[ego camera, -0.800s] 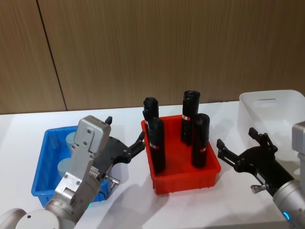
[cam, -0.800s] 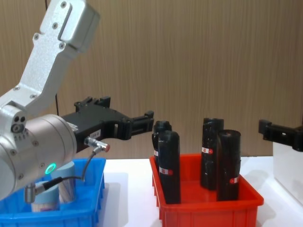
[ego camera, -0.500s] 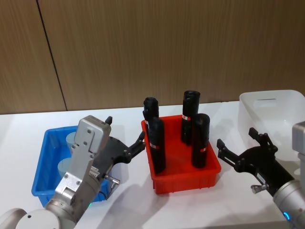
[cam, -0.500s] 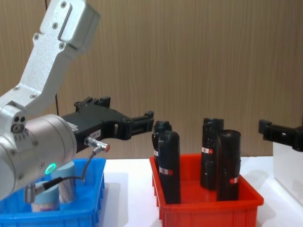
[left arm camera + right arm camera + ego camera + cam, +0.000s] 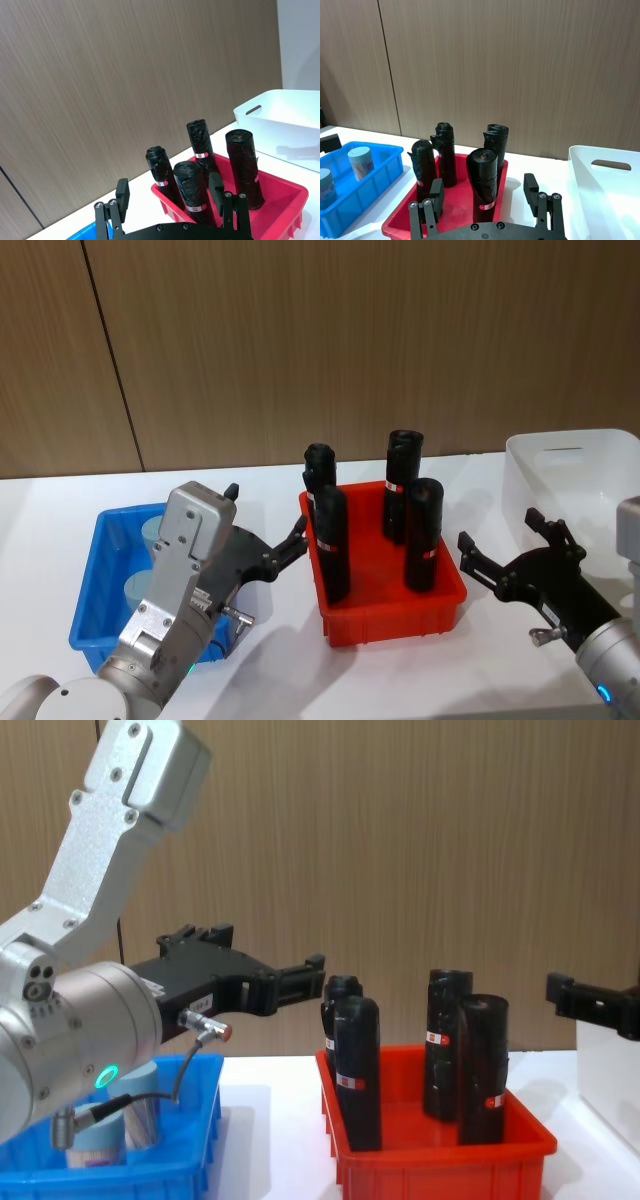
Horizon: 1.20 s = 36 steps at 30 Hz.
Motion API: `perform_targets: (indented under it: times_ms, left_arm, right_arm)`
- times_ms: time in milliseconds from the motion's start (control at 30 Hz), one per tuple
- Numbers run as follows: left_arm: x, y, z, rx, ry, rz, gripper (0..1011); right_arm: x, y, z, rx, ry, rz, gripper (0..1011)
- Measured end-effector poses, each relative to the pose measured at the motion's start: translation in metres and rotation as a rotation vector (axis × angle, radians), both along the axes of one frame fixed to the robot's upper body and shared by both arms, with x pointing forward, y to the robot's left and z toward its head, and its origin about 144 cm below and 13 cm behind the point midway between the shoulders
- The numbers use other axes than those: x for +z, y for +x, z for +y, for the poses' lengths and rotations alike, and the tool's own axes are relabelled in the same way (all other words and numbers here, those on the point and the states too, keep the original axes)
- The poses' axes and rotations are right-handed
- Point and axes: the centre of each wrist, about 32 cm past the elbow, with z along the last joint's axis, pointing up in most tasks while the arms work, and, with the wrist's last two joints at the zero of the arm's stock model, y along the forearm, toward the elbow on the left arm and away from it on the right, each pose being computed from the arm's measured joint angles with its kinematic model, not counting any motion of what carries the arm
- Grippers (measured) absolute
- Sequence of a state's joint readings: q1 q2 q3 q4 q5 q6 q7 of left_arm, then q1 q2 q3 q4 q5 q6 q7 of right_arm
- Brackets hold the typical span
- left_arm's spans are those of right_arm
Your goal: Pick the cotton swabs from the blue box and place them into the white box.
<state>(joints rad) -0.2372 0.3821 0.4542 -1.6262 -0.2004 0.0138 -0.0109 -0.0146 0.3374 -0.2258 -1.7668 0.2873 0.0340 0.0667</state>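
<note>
Head view puts the red bin (image 5: 390, 615) in the middle: the blue box (image 5: 88, 580) lies to its left with the cotton swabs (image 5: 152, 534) (two jars) standing inside, and the white box (image 5: 560, 455) lies to its right. The left gripper (image 5: 264, 512) hovers just left of the red bin, jaws spread and empty; the right gripper (image 5: 498, 528) sits just right of it, likewise spread. No pick seems begun. Next, the left gripper would need to drop over one jar and clench on it.
</note>
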Motion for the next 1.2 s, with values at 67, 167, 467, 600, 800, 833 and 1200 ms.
perform_targets:
  times_ms: [67, 167, 467, 600, 800, 833, 1200]
  left_arm:
    - [0.0000, 0.0000, 0.0000, 0.000, 0.000, 0.000, 1004]
    - [0.0000, 0.0000, 0.0000, 0.000, 0.000, 0.000, 1004]
    - [0.0000, 0.0000, 0.0000, 0.000, 0.000, 0.000, 1004]
    - [0.0000, 0.0000, 0.0000, 0.000, 0.000, 0.000, 1004]
    - [0.0000, 0.0000, 0.0000, 0.000, 0.000, 0.000, 1004]
    - [0.0000, 0.0000, 0.0000, 0.000, 0.000, 0.000, 1004]
    - [0.0000, 0.0000, 0.0000, 0.000, 0.000, 0.000, 1004]
  right_arm:
    - [0.0000, 0.0000, 0.0000, 0.000, 0.000, 0.000, 1002]
    - [0.0000, 0.0000, 0.0000, 0.000, 0.000, 0.000, 1002]
    - [0.0000, 0.0000, 0.0000, 0.000, 0.000, 0.000, 1002]
    - [0.0000, 0.0000, 0.0000, 0.000, 0.000, 0.000, 1002]
    - [0.0000, 0.0000, 0.0000, 0.000, 0.000, 0.000, 1002]
    - [0.0000, 0.0000, 0.0000, 0.000, 0.000, 0.000, 1002]
    - [0.0000, 0.0000, 0.0000, 0.000, 0.000, 0.000, 1002]
